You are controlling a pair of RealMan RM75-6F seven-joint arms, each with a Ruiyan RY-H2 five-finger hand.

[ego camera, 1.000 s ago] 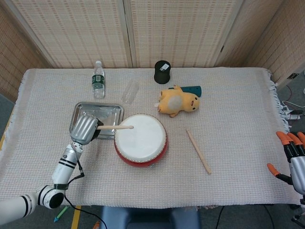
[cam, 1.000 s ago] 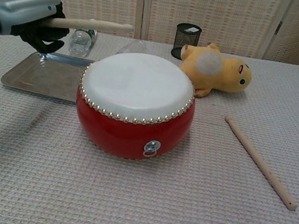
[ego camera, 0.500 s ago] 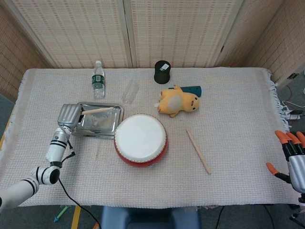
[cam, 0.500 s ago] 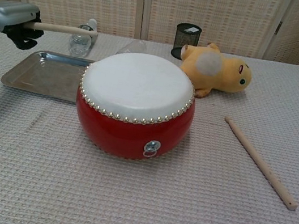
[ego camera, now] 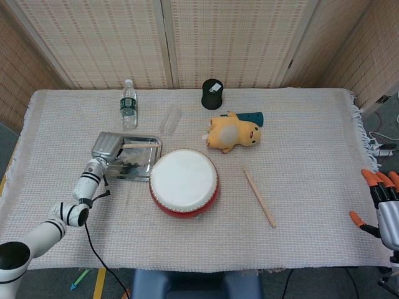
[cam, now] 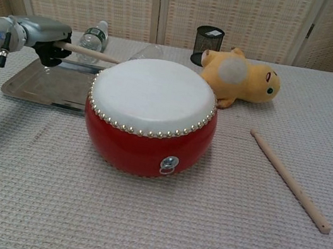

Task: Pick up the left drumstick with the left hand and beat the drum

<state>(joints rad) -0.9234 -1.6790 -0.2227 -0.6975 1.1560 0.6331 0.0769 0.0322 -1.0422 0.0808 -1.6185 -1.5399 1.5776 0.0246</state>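
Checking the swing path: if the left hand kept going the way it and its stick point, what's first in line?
Probably the drum: the left hand aims its drumstick at the drum's near rim, though depth is unclear.

No legible text in either view.
The water bottle [ego camera: 128, 104] carries a green and white label, but its print is too small and blurred to make out. A pale patch sits on top of the black mesh cup [ego camera: 212, 93], with nothing readable on it.
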